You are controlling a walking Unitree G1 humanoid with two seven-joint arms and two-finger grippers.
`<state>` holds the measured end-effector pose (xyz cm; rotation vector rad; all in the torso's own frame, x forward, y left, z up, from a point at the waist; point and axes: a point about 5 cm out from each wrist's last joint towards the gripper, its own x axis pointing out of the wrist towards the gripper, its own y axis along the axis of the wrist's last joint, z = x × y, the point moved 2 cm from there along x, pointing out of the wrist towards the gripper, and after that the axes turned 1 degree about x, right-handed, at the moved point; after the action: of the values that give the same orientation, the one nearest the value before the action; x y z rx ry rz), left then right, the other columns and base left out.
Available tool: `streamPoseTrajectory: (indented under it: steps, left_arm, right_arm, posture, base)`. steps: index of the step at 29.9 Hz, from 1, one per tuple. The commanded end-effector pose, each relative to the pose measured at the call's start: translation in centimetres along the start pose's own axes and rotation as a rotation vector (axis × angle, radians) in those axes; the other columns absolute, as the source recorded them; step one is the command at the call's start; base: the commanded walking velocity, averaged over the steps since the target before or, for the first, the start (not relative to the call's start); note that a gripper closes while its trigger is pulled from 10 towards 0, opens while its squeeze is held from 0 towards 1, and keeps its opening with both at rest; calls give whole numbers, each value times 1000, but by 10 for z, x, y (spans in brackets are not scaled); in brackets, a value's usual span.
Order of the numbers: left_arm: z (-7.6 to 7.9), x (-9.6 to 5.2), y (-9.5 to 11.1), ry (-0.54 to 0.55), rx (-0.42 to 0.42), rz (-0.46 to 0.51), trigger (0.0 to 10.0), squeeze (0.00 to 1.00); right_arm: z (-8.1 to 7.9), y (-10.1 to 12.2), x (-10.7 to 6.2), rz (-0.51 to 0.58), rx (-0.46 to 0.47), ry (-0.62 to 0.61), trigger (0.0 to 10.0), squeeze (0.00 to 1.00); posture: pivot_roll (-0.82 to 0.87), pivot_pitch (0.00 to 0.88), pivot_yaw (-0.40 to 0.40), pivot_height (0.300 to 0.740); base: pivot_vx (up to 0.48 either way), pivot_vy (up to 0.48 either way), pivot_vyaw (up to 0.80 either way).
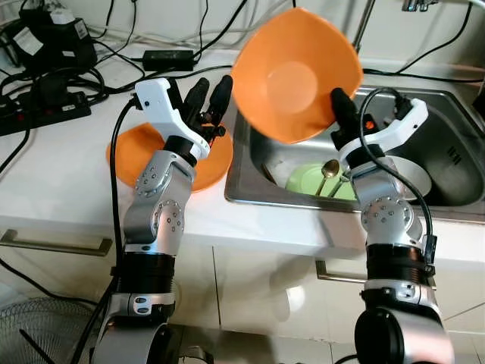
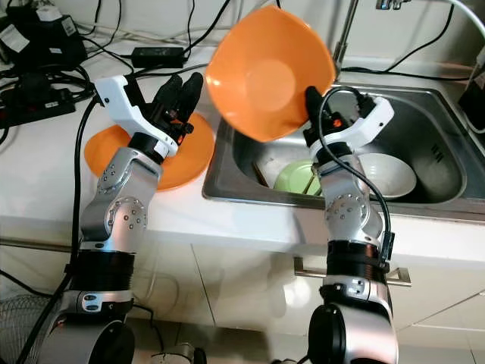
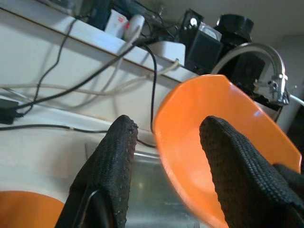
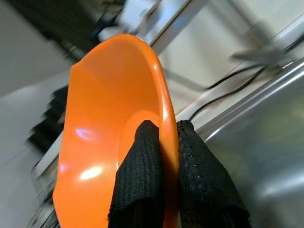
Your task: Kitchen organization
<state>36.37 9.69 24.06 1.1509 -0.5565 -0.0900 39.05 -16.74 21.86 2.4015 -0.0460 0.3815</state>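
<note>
Both head cameras look forward and down from above the counter (image 1: 61, 189), sharing sink (image 1: 447, 136) and both arms; the right eye sits slightly rightward. The left wrist camera looks along its jaws, close up, toward the orange bowl (image 3: 199, 156) at frame right. The right wrist camera peers very near, somewhat blurred, along that bowl's rim.

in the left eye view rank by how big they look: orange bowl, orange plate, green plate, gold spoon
1. orange bowl, held up by the right gripper, so nearness inflates it
2. orange plate, partly hidden by the left arm, so unsure against the bowl
3. green plate
4. gold spoon
</note>
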Motion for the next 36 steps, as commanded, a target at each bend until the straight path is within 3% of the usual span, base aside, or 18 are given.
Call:
streamPoseTrajectory:
  steps: [1,3,4,5,6,7,8,10,11,15,20,27,36]
  left_arm:
    - [3,-2,0,-28,9,-20,10000,0]
    - [5,-2,-2,-39,12,-34,10000,0]
    - [8,-3,-6,-67,36,-72,10000,0]
    - [11,-4,-9,-91,60,-106,10000,0]
    - [15,-6,-16,-125,90,-166,10000,0]
    - [17,-7,-20,-146,108,-205,10000,0]
    - [17,-7,-20,-146,108,-205,10000,0]
    - [19,-12,-30,-177,151,-298,10000,0]
    - [19,-12,-30,-177,151,-298,10000,0]
    - [23,-23,-42,-237,192,-422,10000,0]
    - [24,-34,-51,-282,233,-526,10000,0]
    - [26,-44,-56,-303,236,-598,10000,0]
    - [29,-48,-54,-305,236,-618,10000,0]
  right_arm:
    - [-2,23,7,97,-24,-22,0,0]
    - [0,28,9,108,-73,-41,0,0]
    - [2,33,11,116,-144,-64,0,0]
    - [3,37,13,122,-206,-78,2392,0]
    - [4,39,16,108,-307,-98,10000,0]
    - [5,40,18,98,-372,-109,10000,0]
    - [5,40,18,98,-372,-109,10000,0]
    - [2,42,22,91,-522,-91,10000,0]
    - [2,42,22,91,-522,-91,10000,0]
    - [1,37,31,30,-846,-73,10000,0]
    - [3,27,34,-33,-1038,-45,10000,0]
    - [17,12,34,-133,-1143,-51,10000,0]
    - [31,-9,27,-252,-1229,-30,10000,0]
  posture:
    - [69,27,14,740]
    - [68,26,15,740]
    - [68,26,16,740]
    - [69,26,15,740]
    - [68,26,14,740]
    - [68,27,14,740]
    - [68,27,14,740]
    - [73,28,13,740]
    - [73,28,13,740]
    - [75,29,9,740]
    - [84,26,3,740]
    - [96,30,-5,740]
    - [99,32,-3,740]
  base:
    - [0,0,0]
    - [0,0,0]
    - [0,0,0]
    - [0,0,0]
    - [0,0,0]
    - [0,0,0]
    - [0,0,0]
    - [0,0,0]
    - [0,0,0]
    - [0,0,0]
    - [0,0,0]
    - [0,0,0]
    - [0,0,0]
